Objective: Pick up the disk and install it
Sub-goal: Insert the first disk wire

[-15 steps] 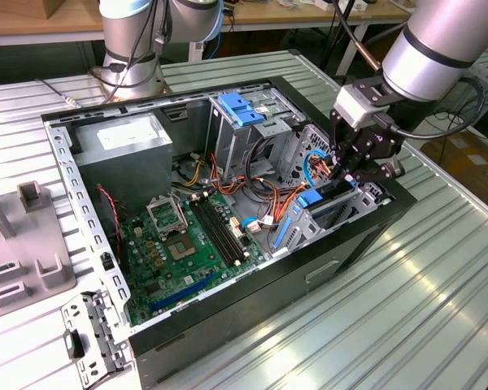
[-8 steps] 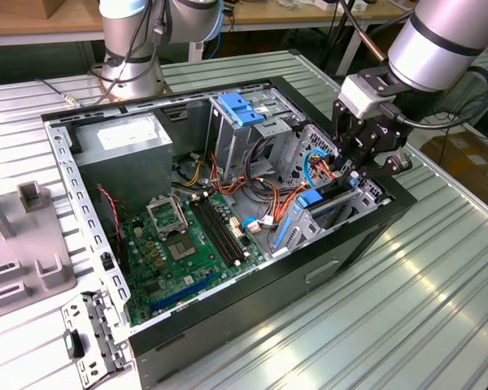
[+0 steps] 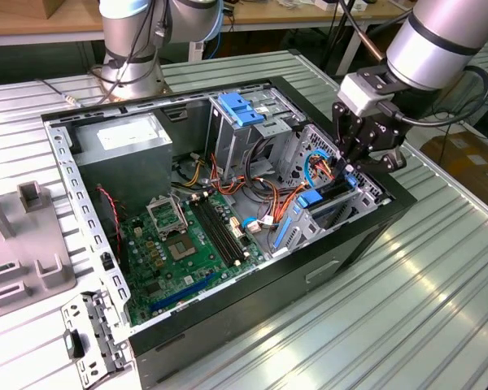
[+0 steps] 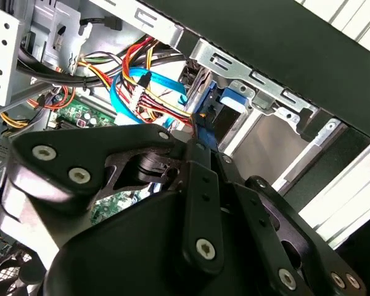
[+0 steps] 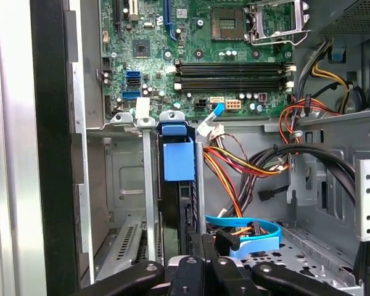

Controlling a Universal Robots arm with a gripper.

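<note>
**Disk standing in the drive bay, gripper at its upper edge**

You have the black gripper (image 3: 351,166) lowered into the open black computer case (image 3: 325,268), at the end of the case nearest the exterior view's right; in both wrist views its fingers (image 4: 200,185) sit shut against each other at the end of the disk, with nothing clamped between them; the fingertips are partly hidden by the linkage.

The flat black hard drive with blue plastic rails, the disk (image 5: 179,185), stands on edge inside the grey metal drive cage (image 5: 126,185), between two upright cage walls; its blue rail end (image 5: 177,159) shows in the first wrist view.

Beside the disk you can see a light-blue flat data cable (image 5: 250,237) and a bundle of red, orange and yellow wires (image 5: 234,160); the green motherboard (image 3: 175,244) lies on the case floor beyond the cage; the grey power supply box (image 3: 122,146) sits at the far corner.
</note>
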